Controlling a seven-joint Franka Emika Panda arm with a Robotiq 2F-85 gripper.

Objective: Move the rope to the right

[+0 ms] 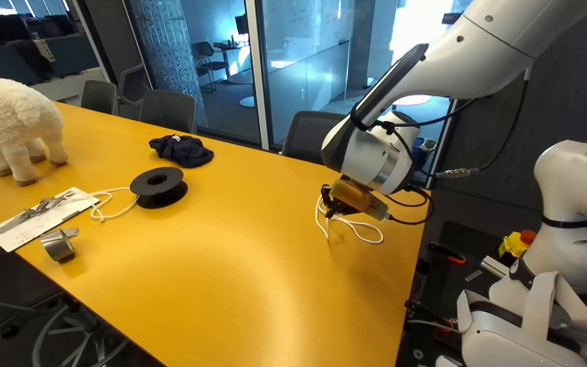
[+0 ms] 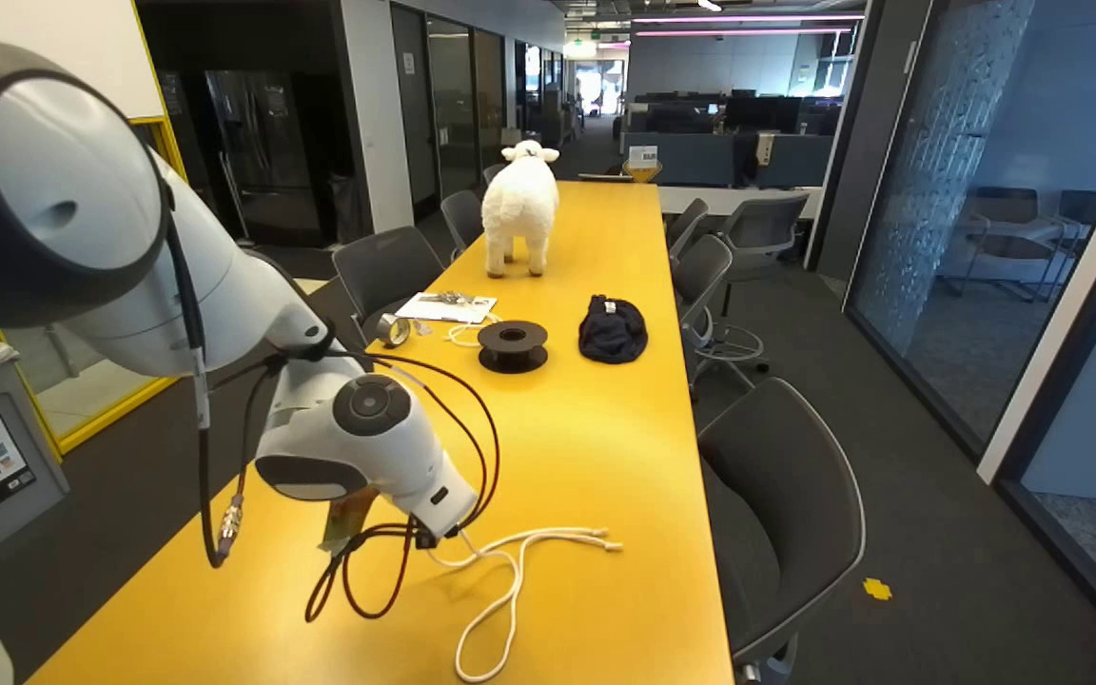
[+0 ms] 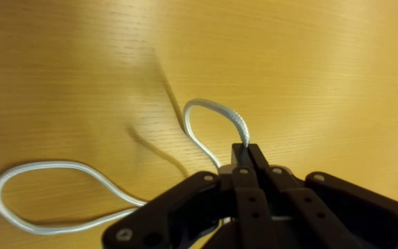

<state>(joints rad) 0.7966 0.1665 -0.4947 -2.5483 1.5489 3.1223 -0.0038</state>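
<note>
"Starting with the wrist view, how far along was it?"

"The fingers (image 3: 239, 155) were pressed together at the tips with the rope (image 3: 234, 117) pinched between them, so I judged the grasp done. The rope arched out just ahead of the tips and looped widely off to their left in that view."

"And from outside?"

"In an exterior view it trailed beneath and beside the fingers, over the table (image 1: 247, 244); the spool (image 1: 158, 189) stood well apart from them (no part of this job, I reckoned). In an exterior view, too, where the fingers were hidden, the loose ends (image 2: 613, 547) reached past them toward the chair (image 2: 786, 514)."

"Then what was left?"

"Carrying it to the right, most likely, and letting go. Nothing I saw marked the goal, so I couldn't tell how much of the move was made."
</note>
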